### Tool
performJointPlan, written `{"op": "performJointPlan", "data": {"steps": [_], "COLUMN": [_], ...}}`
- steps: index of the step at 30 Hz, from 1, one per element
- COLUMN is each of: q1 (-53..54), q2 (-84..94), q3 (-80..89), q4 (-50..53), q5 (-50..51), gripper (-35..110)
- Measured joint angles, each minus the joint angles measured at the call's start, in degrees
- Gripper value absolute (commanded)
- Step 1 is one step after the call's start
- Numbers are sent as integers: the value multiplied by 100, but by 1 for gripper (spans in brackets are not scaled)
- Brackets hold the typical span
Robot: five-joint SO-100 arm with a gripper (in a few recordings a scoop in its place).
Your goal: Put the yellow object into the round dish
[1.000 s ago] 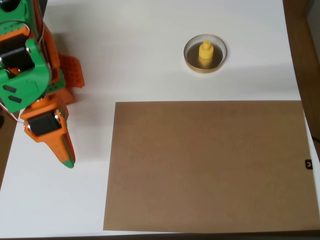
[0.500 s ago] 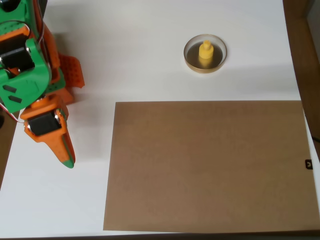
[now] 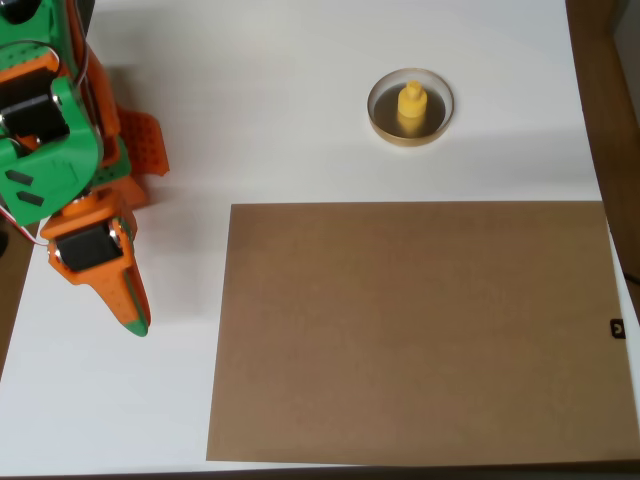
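Although the task asks for it to be carried there, the small bright yellow plastic piece (image 3: 411,107), a round base with a narrower knob on top, already stands upright inside the small shallow round dish (image 3: 380,118) with the tan-gold rim and dark grey-brown floor, near the far edge of the white bench (image 3: 280,110). It sits roughly at the dish's middle, with dark floor visible around its base. By the look of things the placing is done.

Over at the left of the overhead view the orange and green pincer (image 3: 133,318) points down the picture, well apart from the dish; its two fingers appear drawn together into a single tapered tip, with no gap between them and nothing in their hold. A large flat brown sheet (image 3: 420,330) (cardboard or paper, I cannot tell which) covers most of the near bench and lies bare.

Should the piece need lifting again, I judge it light, rigid and rather smooth, so it could slip under a loose pinch. Its knob offers the natural hold, since the low dish rim crowds the wider base.
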Motion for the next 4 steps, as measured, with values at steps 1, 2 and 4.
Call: {"op": "performJointPlan", "data": {"steps": [1, 2, 4], "q1": [0, 0, 0], "q2": [0, 0, 0], "q3": [0, 0, 0], "q4": [0, 0, 0], "q5": [0, 0, 0], "gripper": [1, 1, 1]}}
